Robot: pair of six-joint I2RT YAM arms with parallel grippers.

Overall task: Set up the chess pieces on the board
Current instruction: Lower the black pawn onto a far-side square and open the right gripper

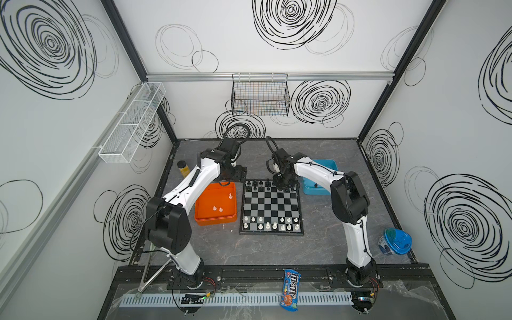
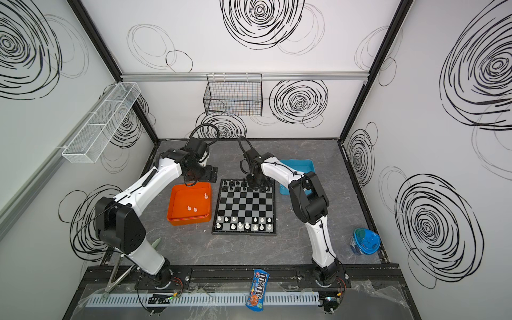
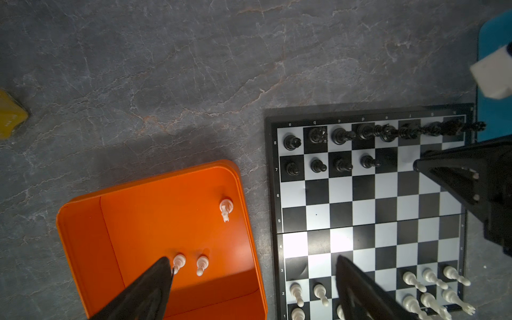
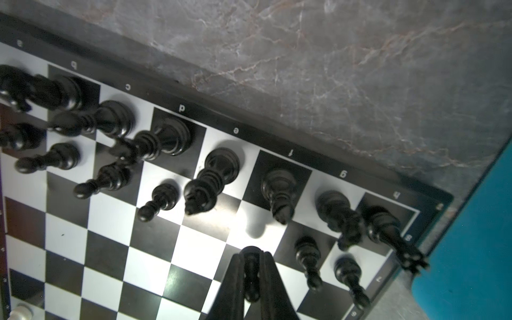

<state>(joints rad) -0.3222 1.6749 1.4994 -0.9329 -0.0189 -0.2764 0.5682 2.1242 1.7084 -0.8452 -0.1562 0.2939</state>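
Observation:
The board (image 1: 271, 206) (image 2: 243, 206) lies mid-table. Black chess pieces (image 1: 260, 183) (image 3: 340, 135) fill its far rows and white ones (image 1: 271, 225) (image 3: 426, 277) stand on its near rows. My right gripper (image 1: 282, 184) (image 4: 251, 256) hangs over the board's far right part, shut on a black pawn (image 4: 251, 266) held just above a square. Three white pieces (image 1: 220, 209) (image 3: 201, 263) stand in the orange tray (image 1: 205, 220) (image 3: 138, 182). My left gripper (image 1: 239, 174) (image 3: 252, 260) is open and empty, high above the gap between tray and board.
A blue tray (image 1: 313, 189) sits right of the board's far corner, under my right arm. A yellow jar (image 1: 182, 167) with a dark lid stands at the far left. A blue-lidded tub (image 1: 394, 241) is at the near right, and a candy bag (image 1: 290, 288) lies on the front rail.

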